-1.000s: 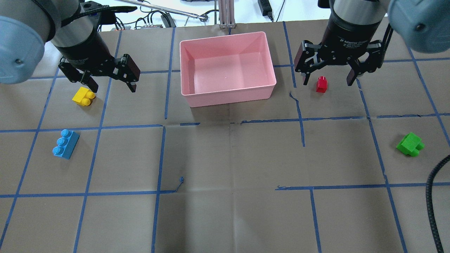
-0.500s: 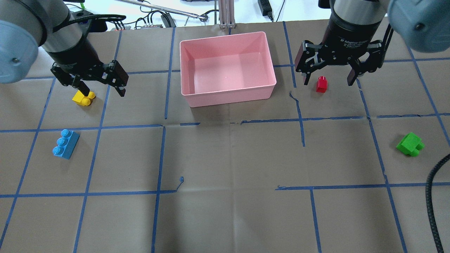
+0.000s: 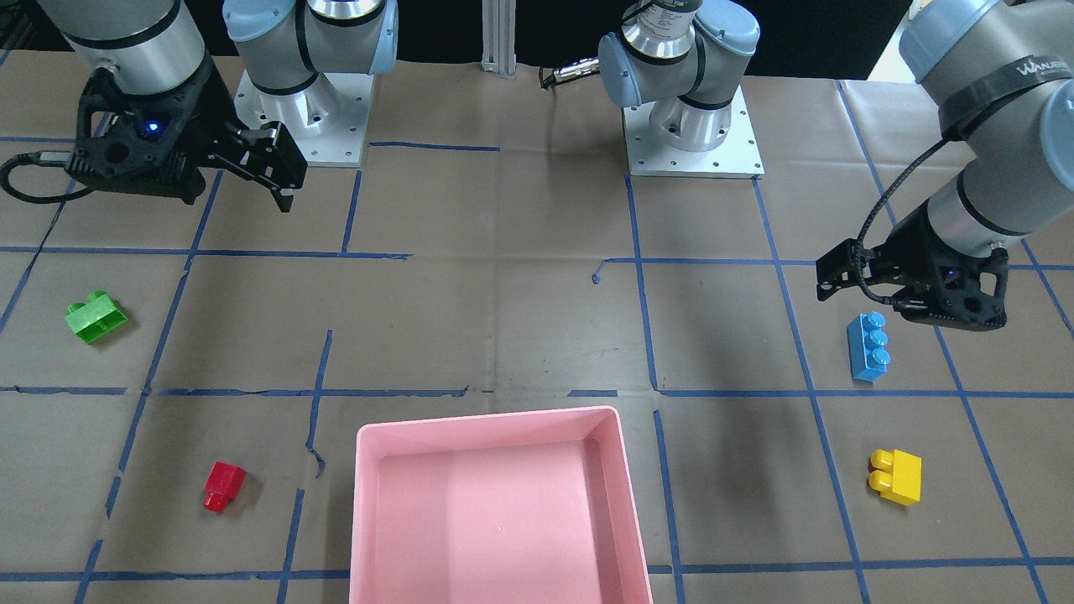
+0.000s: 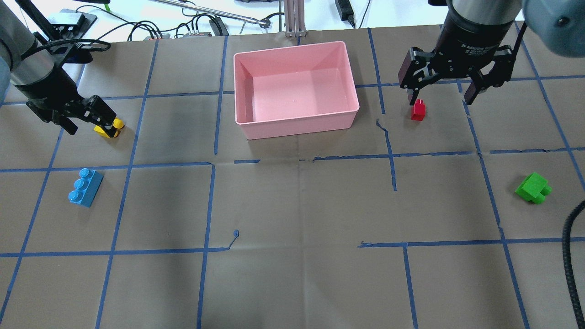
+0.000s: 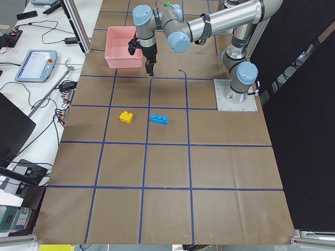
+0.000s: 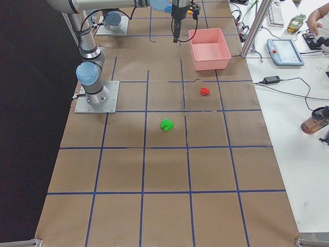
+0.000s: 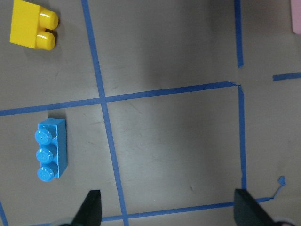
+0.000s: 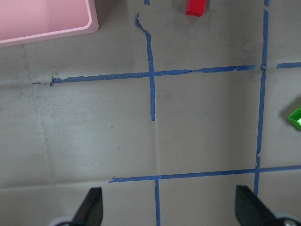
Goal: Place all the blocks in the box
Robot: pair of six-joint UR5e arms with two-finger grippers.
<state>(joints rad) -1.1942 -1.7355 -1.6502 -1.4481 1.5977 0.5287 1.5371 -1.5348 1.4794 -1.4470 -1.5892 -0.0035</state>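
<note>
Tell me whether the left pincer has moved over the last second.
Yes. The left pincer shifted toward the overhead view's left, farther from the pink box.

Brown table (image 4: 292, 283), blue tape grid (image 4: 137, 251)

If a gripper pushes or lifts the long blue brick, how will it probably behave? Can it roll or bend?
The blue brick looks like hard moulded plastic, so it is probably stiff and light. It rests on a flat face, so it should slide, not roll. Being long, it may spin if pushed near one end.
</note>
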